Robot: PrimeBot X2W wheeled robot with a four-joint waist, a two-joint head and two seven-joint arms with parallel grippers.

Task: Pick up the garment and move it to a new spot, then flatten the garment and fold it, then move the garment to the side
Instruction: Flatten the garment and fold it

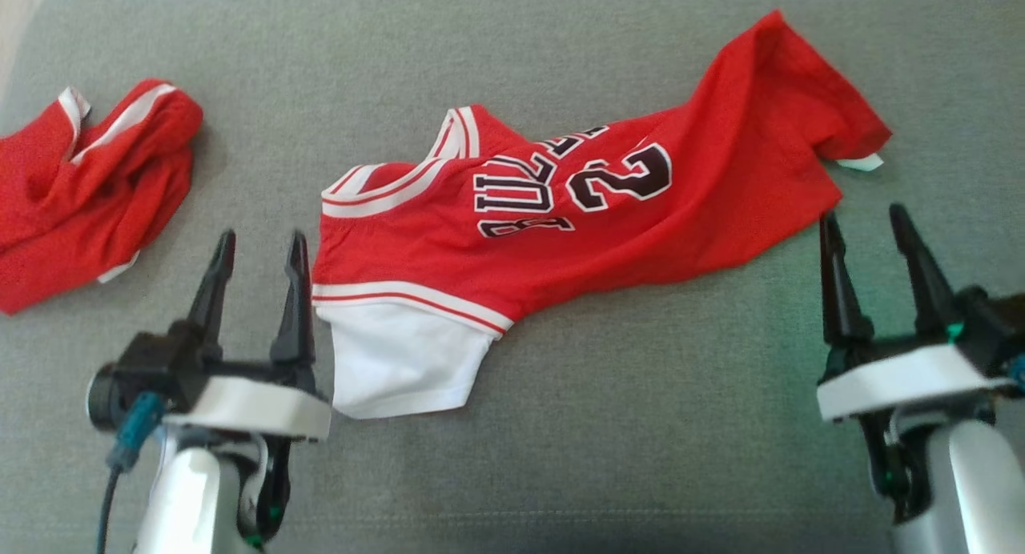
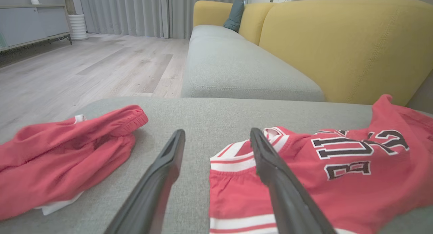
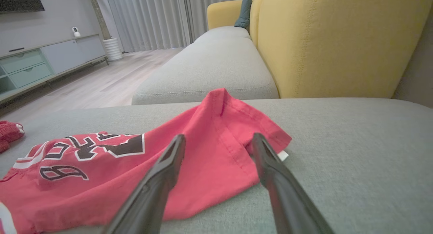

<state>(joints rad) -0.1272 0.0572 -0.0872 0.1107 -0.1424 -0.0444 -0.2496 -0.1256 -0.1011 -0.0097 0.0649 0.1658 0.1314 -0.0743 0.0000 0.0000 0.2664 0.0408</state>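
The garment (image 1: 608,210) is a red jersey with white trim and black lettering, lying rumpled across the grey cushion (image 1: 641,426) from centre to upper right; it also shows as the jersey (image 2: 338,180) in the left wrist view and the jersey (image 3: 189,166) in the right wrist view. My left gripper (image 1: 258,243) stands open just left of its white sleeve, holding nothing. My right gripper (image 1: 863,214) is open below the jersey's hem corner, apart from the cloth. Its fingers (image 3: 162,180) frame that raised hem corner. The left fingers (image 2: 270,169) are beside the armhole trim.
A second red garment (image 1: 80,186) with white trim lies crumpled at the left edge, seen also as the red heap (image 2: 64,153). A yellow sofa back (image 2: 338,48) and another grey seat (image 3: 209,68) stand beyond. Wooden floor (image 2: 84,71) lies off the cushion's edge.
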